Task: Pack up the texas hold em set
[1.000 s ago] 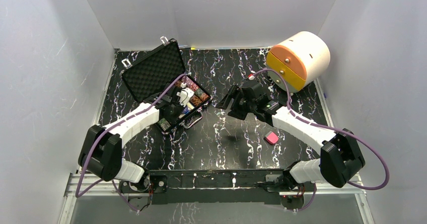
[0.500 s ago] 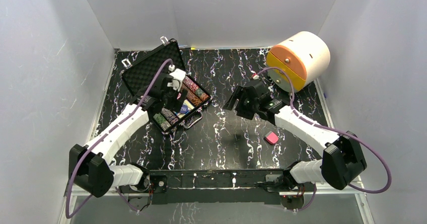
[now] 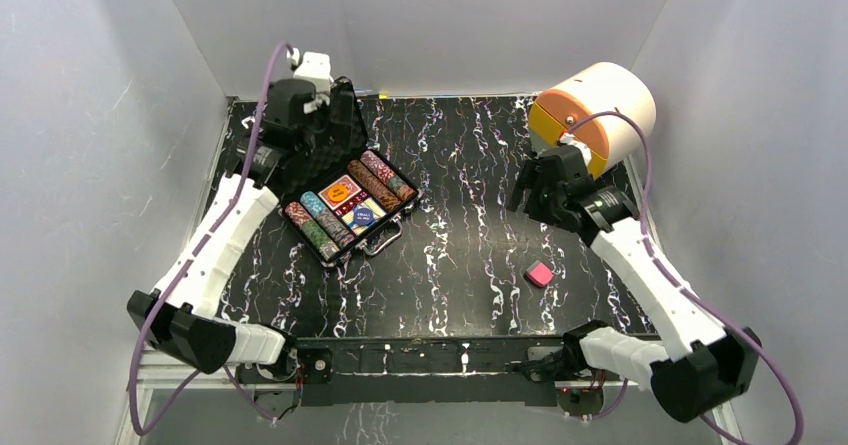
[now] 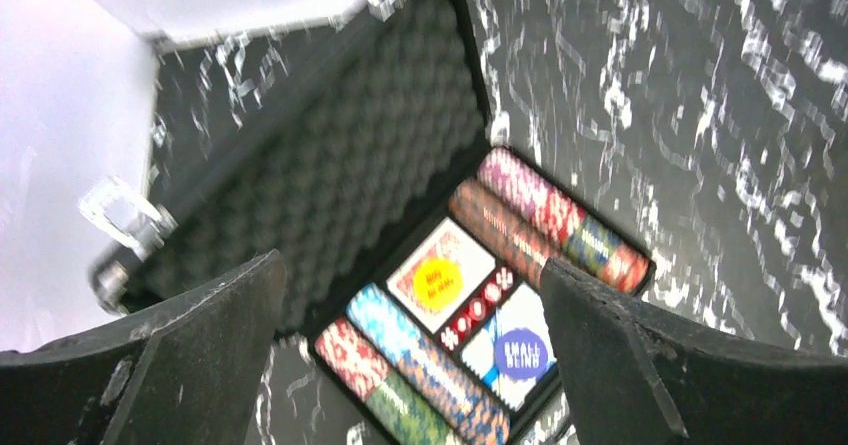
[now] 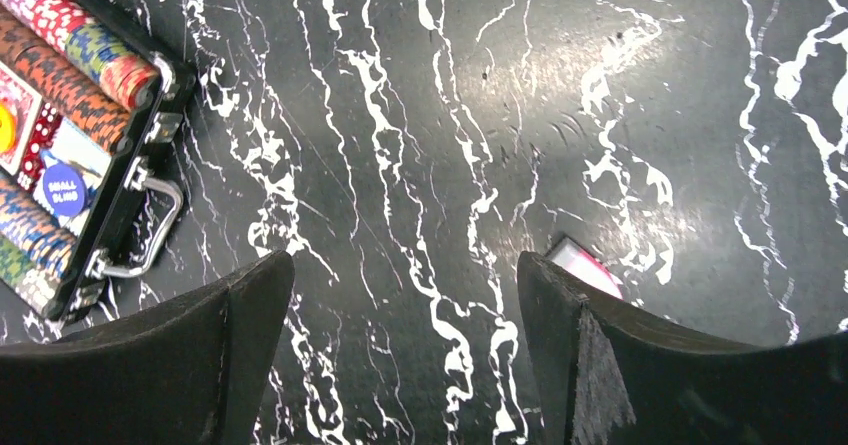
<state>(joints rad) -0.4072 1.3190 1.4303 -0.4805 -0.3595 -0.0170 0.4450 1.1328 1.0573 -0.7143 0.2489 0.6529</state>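
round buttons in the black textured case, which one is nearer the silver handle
The blue round button reading SMALL BLIND lies nearer the silver handle; the yellow round button sits deeper in the black case, toward the foam-lined lid.

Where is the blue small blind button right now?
Top view, left half of the table: the blue button lies inside the open case, beside the red dice, between the chip rows.
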